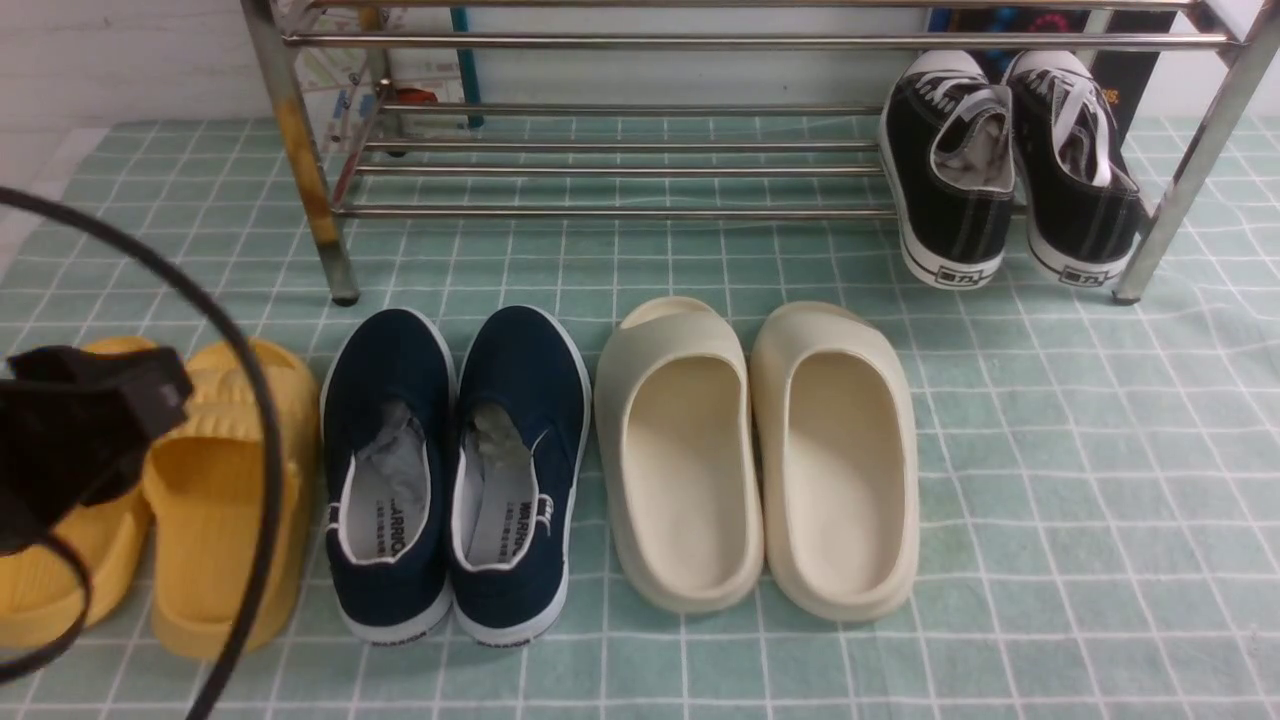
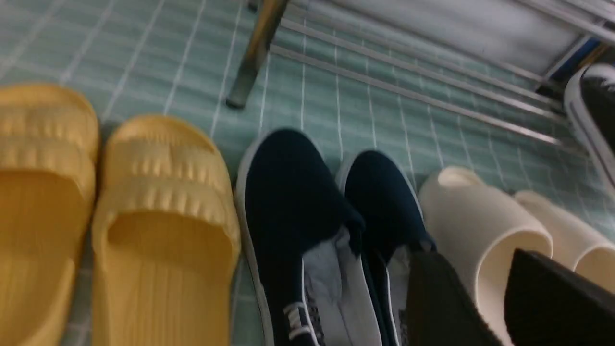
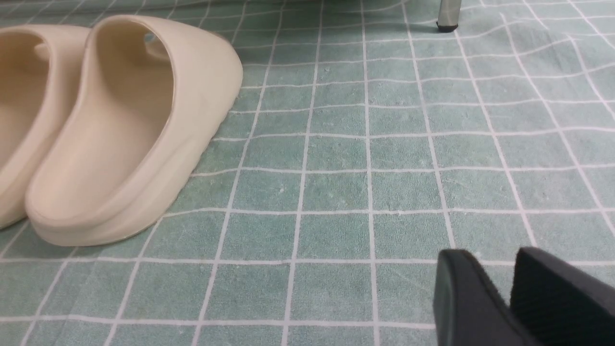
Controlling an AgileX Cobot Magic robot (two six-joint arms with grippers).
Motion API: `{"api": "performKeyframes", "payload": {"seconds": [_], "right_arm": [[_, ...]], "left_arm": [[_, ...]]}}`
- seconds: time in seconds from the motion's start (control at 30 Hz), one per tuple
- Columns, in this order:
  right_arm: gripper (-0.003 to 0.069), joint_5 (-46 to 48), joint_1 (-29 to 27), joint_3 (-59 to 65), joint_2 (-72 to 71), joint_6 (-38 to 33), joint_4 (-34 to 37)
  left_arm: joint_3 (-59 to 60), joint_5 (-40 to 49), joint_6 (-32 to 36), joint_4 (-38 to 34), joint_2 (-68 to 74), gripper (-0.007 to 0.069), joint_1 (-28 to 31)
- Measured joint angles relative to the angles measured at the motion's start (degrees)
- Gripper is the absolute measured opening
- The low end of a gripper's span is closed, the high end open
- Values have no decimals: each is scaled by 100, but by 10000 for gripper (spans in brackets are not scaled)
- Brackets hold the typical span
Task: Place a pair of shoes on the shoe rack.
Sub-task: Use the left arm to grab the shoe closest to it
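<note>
Far left: pair of yellow slides (image 1: 230, 500) on the green checked cloth (image 1: 1050, 500), toes toward the rack. The left arm (image 1: 80, 430), dark and blurred, crosses in front of part of the pair; a black cable (image 1: 262, 400) loops across the slide nearer the navy shoes.

Left pincer (image 2: 473, 274): fingers apart, a gap between the tips, nothing clamped. In its wrist view the blurred fingers overlap parts of the navy shoes and cream slides; contact cannot be judged.

Next rightward: the navy slip-ons (image 1: 388, 480), the task pair. Both lie upright on the cloth, side by side and close together, soles down, toes toward the shoe rack (image 1: 620, 213). White-edged openings, grey insoles, "WARRIOR" lettering inside and at the heels. Position: in front of the rack, near its left front leg (image 1: 310, 170), not on the bars.

Rack: chrome metal, horizontal round bars on two visible levels. Behind its left end, a light-coloured printed item with a teal edge (image 1: 467, 70) stands near the white wall (image 1: 700, 75).

Right of the navy pair: cream slides (image 1: 690, 480), side by side on the cloth, toes also toward the rack.

Further right: black sneakers (image 1: 960, 180) with white laces, on the lower bars at the rack's right end, toes toward the wall, heels projecting forward of the front bar. Dark printed items (image 1: 1135, 75) stand behind them. The right front leg (image 1: 1195, 165) is just beside the outer sneaker.

Right pincer (image 3: 497, 283): fingers apart, nothing between them; cloth visible through the gap.
</note>
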Motion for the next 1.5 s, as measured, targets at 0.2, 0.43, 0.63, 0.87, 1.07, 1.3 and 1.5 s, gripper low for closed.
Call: {"api": "performKeyframes", "payload": {"seconds": [0.2, 0.43, 0.63, 0.87, 1.07, 1.3, 1.5], "right_arm": [[198, 0, 0, 0, 0, 0, 0], [205, 0, 0, 0, 0, 0, 0], [216, 1, 0, 0, 0, 0, 0], [218, 1, 0, 0, 0, 0, 0], [218, 1, 0, 0, 0, 0, 0], [230, 1, 0, 0, 0, 0, 0], [237, 1, 0, 0, 0, 0, 0]], "left_arm": [[-764, 894, 691, -468, 1264, 41, -495], [-1848, 1779, 254, 254, 2911, -13, -850], [-2059, 2024, -588, 1319, 3987, -13, -850], [-2073, 1885, -1685, 2202, 4483, 183, -850], [-2091, 1761, -2270, 2380, 4857, 391, -850], [-2091, 1744, -2472, 2532, 5119, 27, -850], [-2400, 2349, -1935, 2333, 4370, 15, -850]]}}
